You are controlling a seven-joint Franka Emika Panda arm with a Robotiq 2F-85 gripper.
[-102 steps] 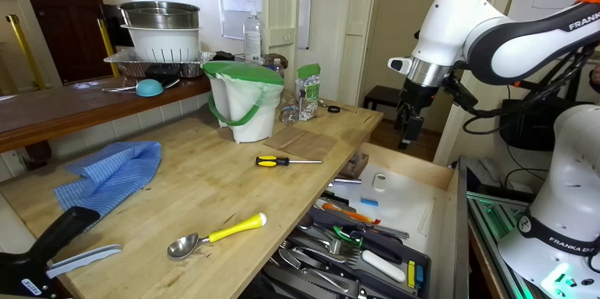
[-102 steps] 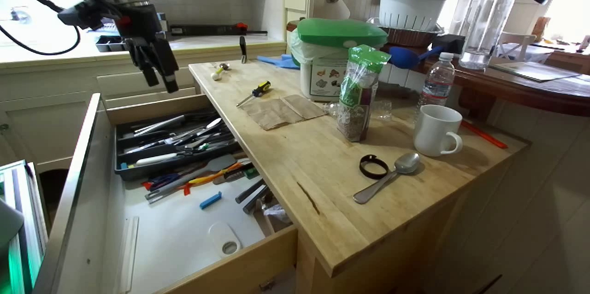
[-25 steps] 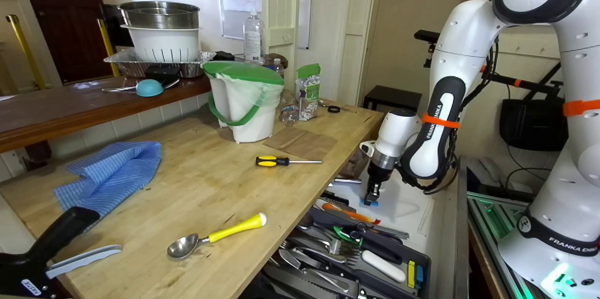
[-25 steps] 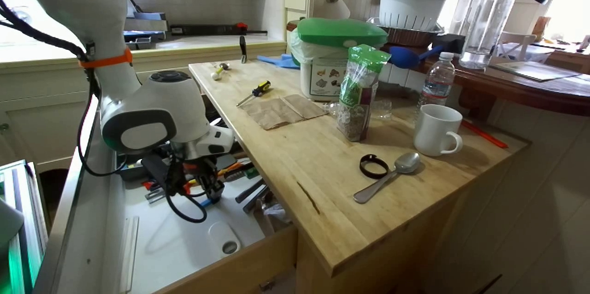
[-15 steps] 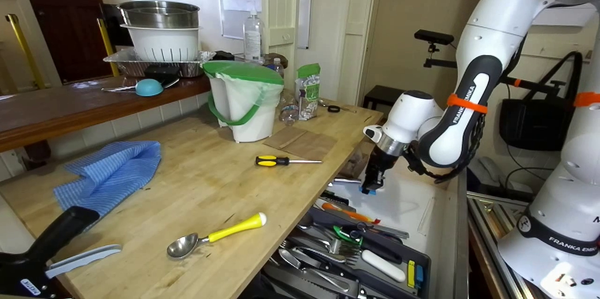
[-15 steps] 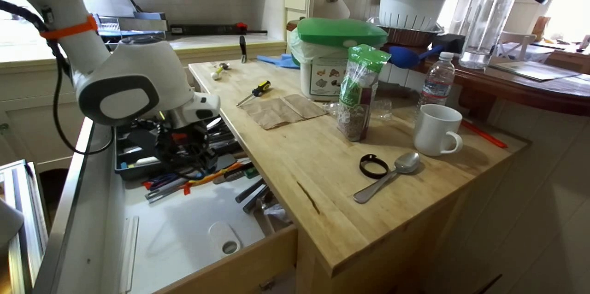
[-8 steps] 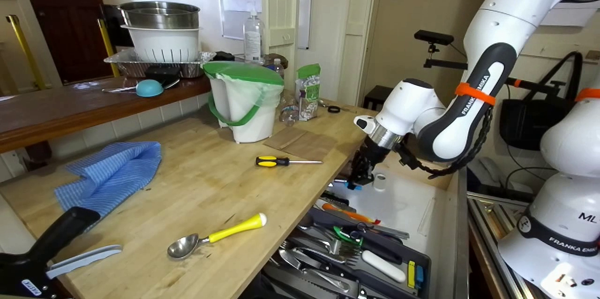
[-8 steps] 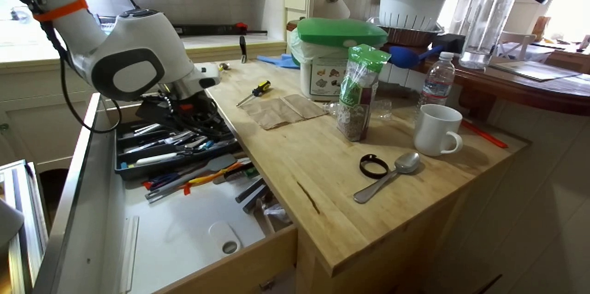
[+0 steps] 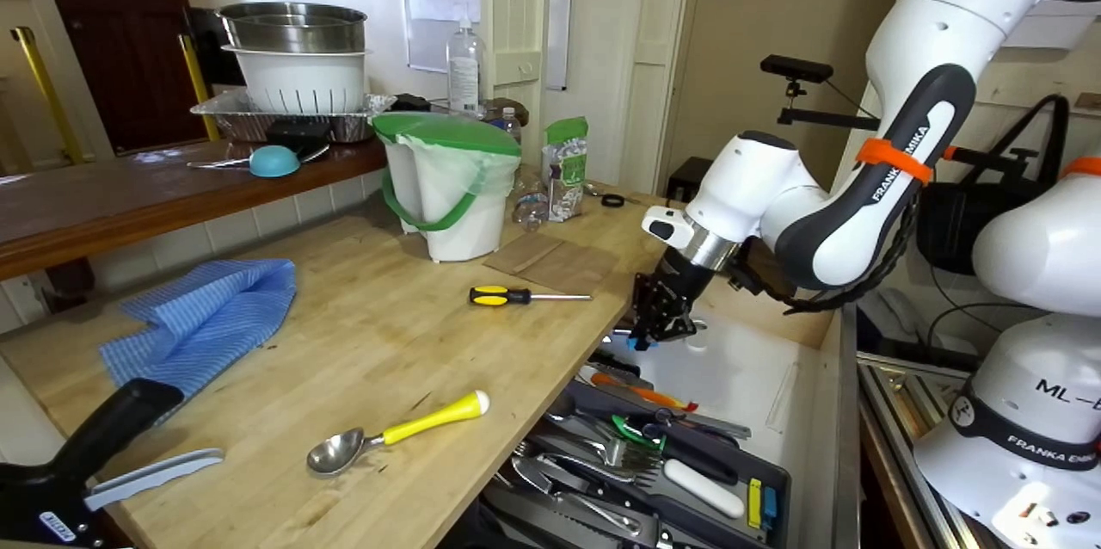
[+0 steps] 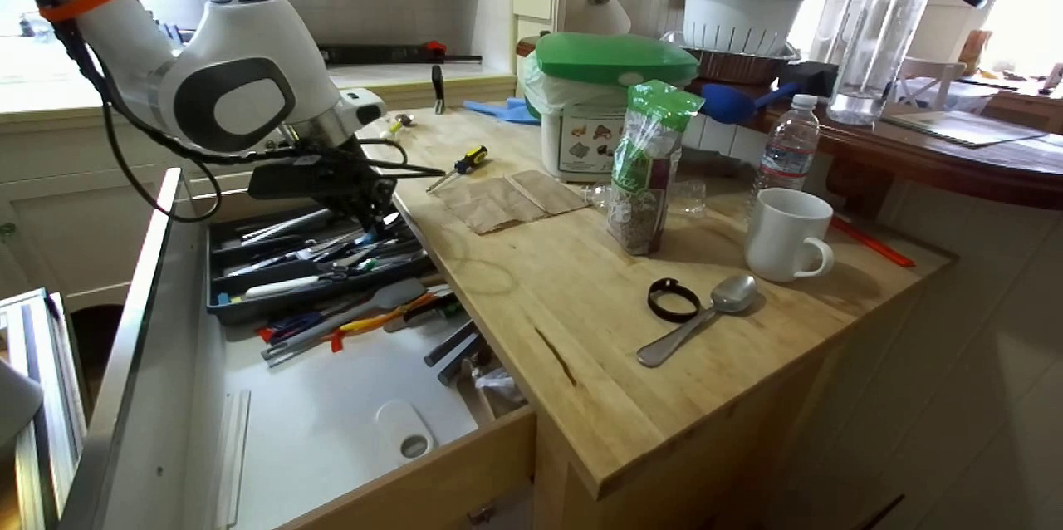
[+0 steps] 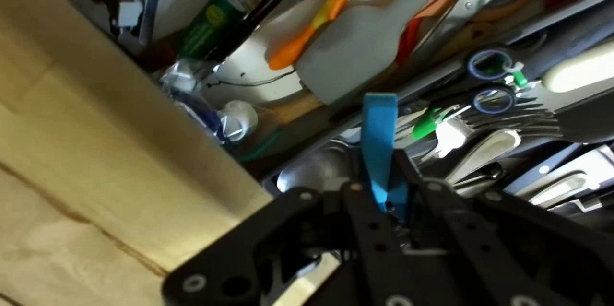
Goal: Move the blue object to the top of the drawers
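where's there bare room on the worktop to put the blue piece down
A wide bare patch of worktop lies between the screwdriver, yellow-handled scoop and blue cloth; another between the brown paper and metal spoon. It's crowded around the green-topped bag, water bottle and mug, and in the cutlery tray.

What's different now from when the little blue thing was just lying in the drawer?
The tool came down, gripped the little blue thing and lifted it off the floor of the drawer, then carried it toward the edge of the wooden worktop. It isn't on top yet. The screwdriver, the yellow-handled scoop and the blue cloth stayed put.
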